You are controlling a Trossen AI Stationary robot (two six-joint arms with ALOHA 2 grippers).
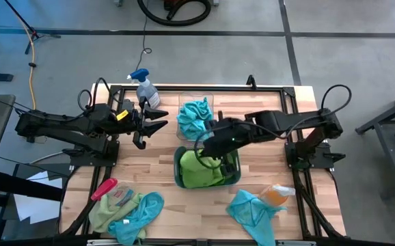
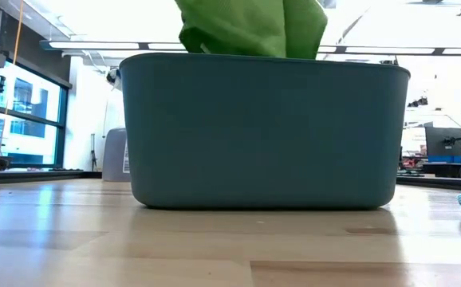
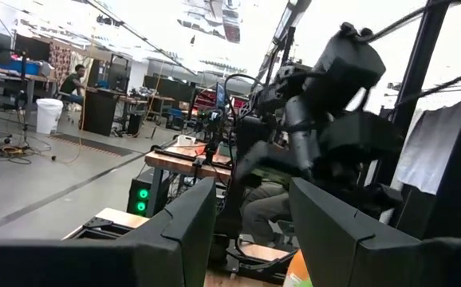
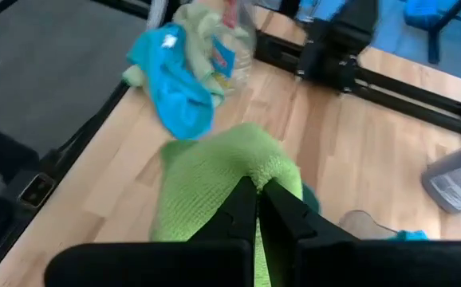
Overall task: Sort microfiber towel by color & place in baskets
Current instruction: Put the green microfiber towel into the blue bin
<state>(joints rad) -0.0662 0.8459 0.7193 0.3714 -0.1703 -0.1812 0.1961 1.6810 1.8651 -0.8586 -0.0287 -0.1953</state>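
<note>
The wooden surface is being shared by both arms, with the dark teal bin sitting directly beneath the right claw. Just beyond that claw, toward the far edge, the clear narrow bin is being filled with a turquoise towel. A lime green towel is being pinched between the clenched fingers of the right claw and is hanging down into the teal bin, where more green cloth is already lying; in the low view its folds are showing above the bin's rim. The drop point therefore appears to lie straight below this claw, so a simple release seems to be all that is called for. The left claw is being held partly released and empty, well to the side, beside the spray bottle. Unsorted towels are lying nearer the left claw, at the near edge, and another turquoise one nearer the right.
</note>
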